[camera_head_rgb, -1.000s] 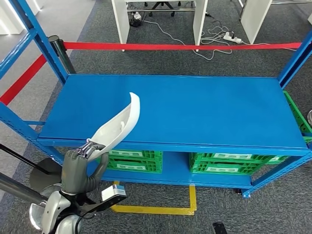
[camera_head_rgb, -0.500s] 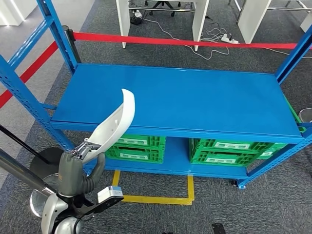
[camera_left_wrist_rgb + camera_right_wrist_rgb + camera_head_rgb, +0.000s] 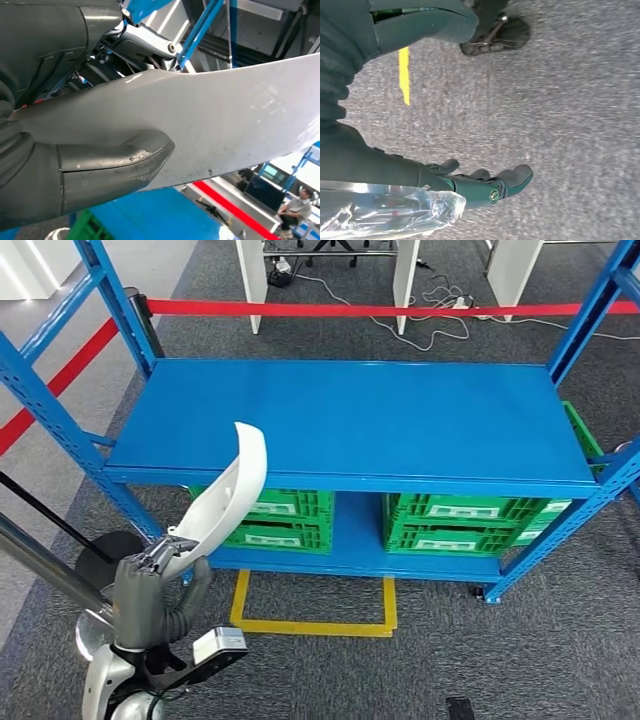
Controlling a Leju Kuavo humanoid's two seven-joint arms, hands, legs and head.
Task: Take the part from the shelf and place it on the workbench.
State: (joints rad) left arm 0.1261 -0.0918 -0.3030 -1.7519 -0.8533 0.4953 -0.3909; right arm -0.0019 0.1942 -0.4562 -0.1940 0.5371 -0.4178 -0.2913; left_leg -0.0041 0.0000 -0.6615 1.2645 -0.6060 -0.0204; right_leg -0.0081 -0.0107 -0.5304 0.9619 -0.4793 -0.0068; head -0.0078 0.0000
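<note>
The part (image 3: 226, 495) is a long, curved white plastic shell. My left hand (image 3: 147, 590) grips its lower end at the lower left of the head view, and its tip rises in front of the blue shelf (image 3: 362, 420). Up close in the left wrist view, the grey thumb (image 3: 113, 165) presses on the white part (image 3: 226, 115). My right hand (image 3: 433, 170) hangs over grey carpet with its fingers stretched out and nothing in it.
The blue shelf's top board is bare; green crates (image 3: 279, 520) (image 3: 468, 525) stand on the lower board. Red barrier tape (image 3: 362, 308) runs behind the shelf. A yellow floor marking (image 3: 313, 625) lies before it. A person (image 3: 298, 210) sits far off.
The whole picture has shifted: the camera has drawn back from the shelf, which now looks farther and higher. My left hand still holds the white part, now lower left and clear of the shelf.
</note>
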